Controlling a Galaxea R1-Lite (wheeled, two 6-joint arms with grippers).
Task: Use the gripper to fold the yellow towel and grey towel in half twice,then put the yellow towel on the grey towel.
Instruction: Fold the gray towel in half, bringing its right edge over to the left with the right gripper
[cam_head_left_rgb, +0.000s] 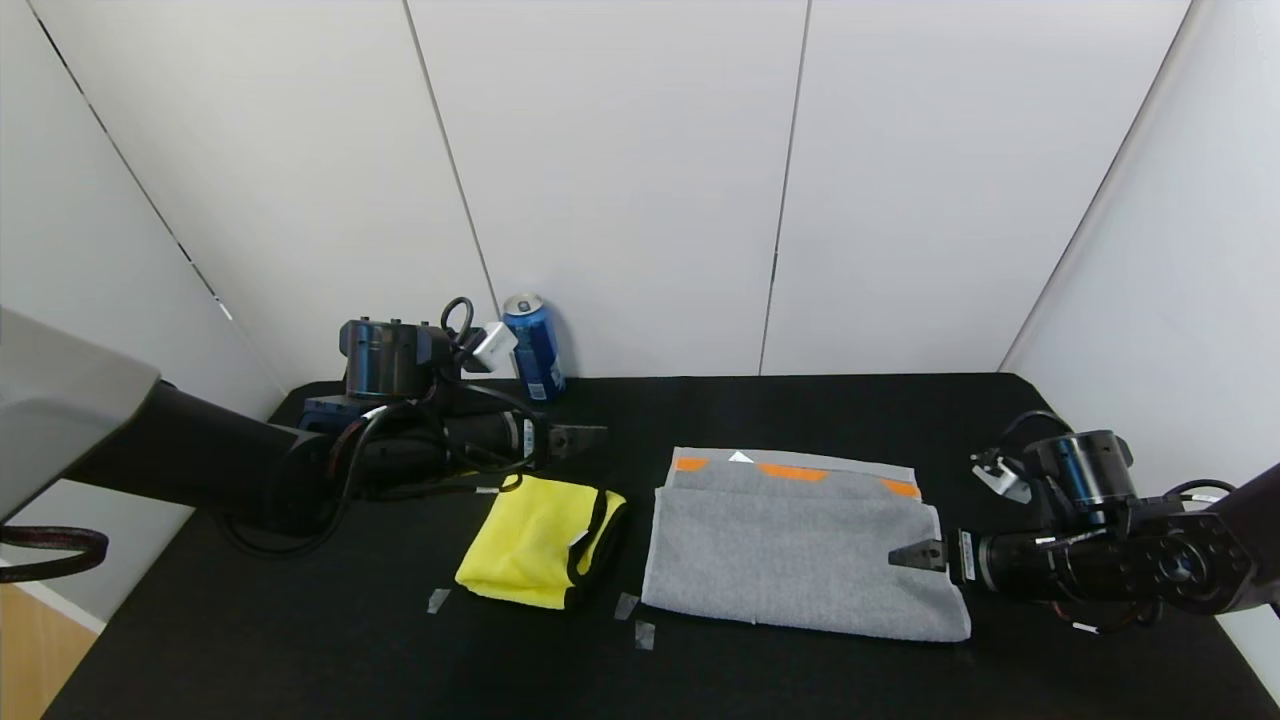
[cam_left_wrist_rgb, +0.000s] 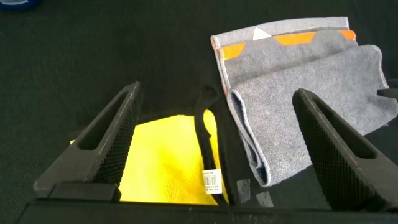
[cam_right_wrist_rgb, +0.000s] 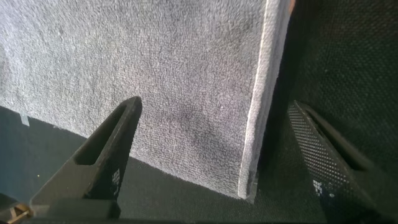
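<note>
On the black tabletop (cam_head_left_rgb: 300, 650) the yellow towel (cam_head_left_rgb: 530, 540) lies folded into a small, slightly skewed packet, its dark edge trim looping along the side that faces the grey towel (cam_head_left_rgb: 800, 560). A small white label shows on that trim in the left wrist view. The two towels lie side by side, just apart, with a strip of bare tabletop between them; the yellow one is on the robot's left, the grey one nearer the middle and right.

The grey towel is folded over once, so that its upper layer stops short of the far edge and leaves the orange-and-white patterned band (cam_head_left_rgb: 795, 470) showing along the back. Its pale hem runs down the side nearest the yellow towel.

The left tool (cam_head_left_rgb: 580, 440) hangs just behind the yellow towel's far edge, pointing towards the grey towel. Its fingers (cam_left_wrist_rgb: 102, 140) stand spread wide with nothing between them. The right tool (cam_head_left_rgb: 915, 555) sits at the grey towel's right edge, tip over the cloth. Its fingers (cam_right_wrist_rgb: 106, 155) are likewise spread wide, straddling the hem, and grip nothing.

A blue drink can (cam_head_left_rgb: 533, 345) stands upright at the back of the tabletop against the white wall, behind the left arm. A few small bits of clear tape (cam_head_left_rgb: 636, 620) lie on the tabletop in front of the towels
</note>
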